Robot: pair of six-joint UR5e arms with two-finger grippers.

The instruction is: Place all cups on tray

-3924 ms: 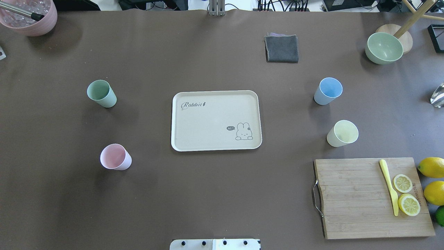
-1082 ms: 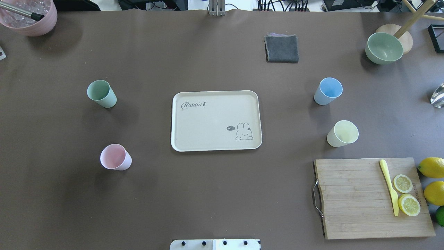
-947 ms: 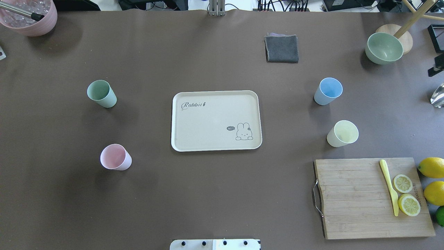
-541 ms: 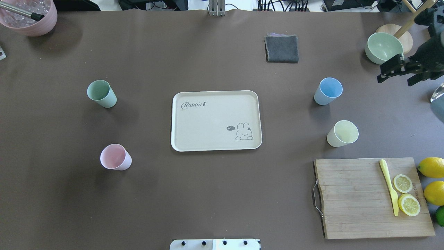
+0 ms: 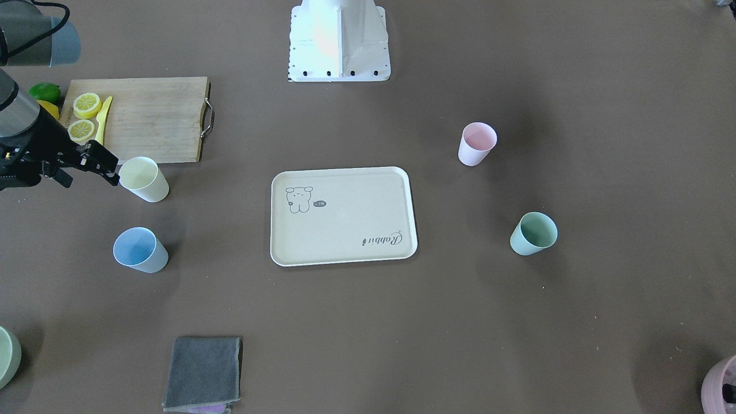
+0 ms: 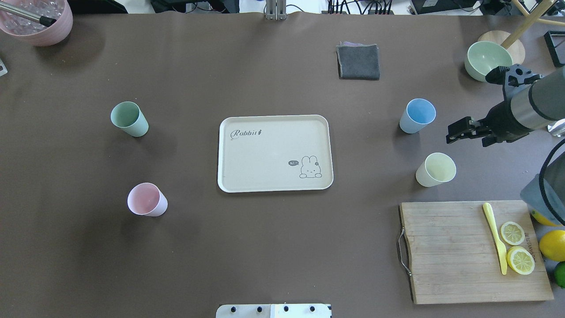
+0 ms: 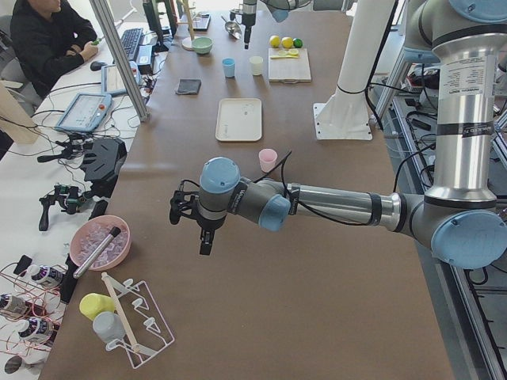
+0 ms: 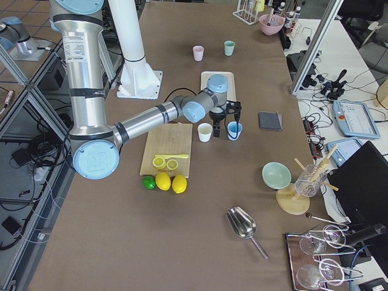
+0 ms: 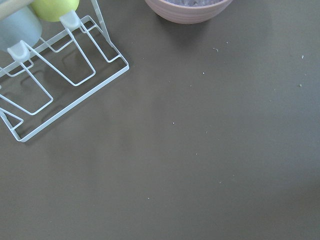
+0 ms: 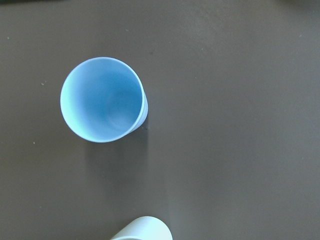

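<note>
Approach stage, seemingly: right gripper (image 6: 465, 137), jaws wide and empty, hovers right of pale yellow matte tumbler (image 6: 417, 115); next it should centre and descend.

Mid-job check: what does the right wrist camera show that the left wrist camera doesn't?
Only the right wrist view shows the light blue cup, upright and empty, seen from above, and the pale yellow cup, just its rim at the bottom edge. Only the left wrist view shows a white wire rack and the edge of the mauve-pink pot. Both share the bare brown table; neither shows the tray.
</note>
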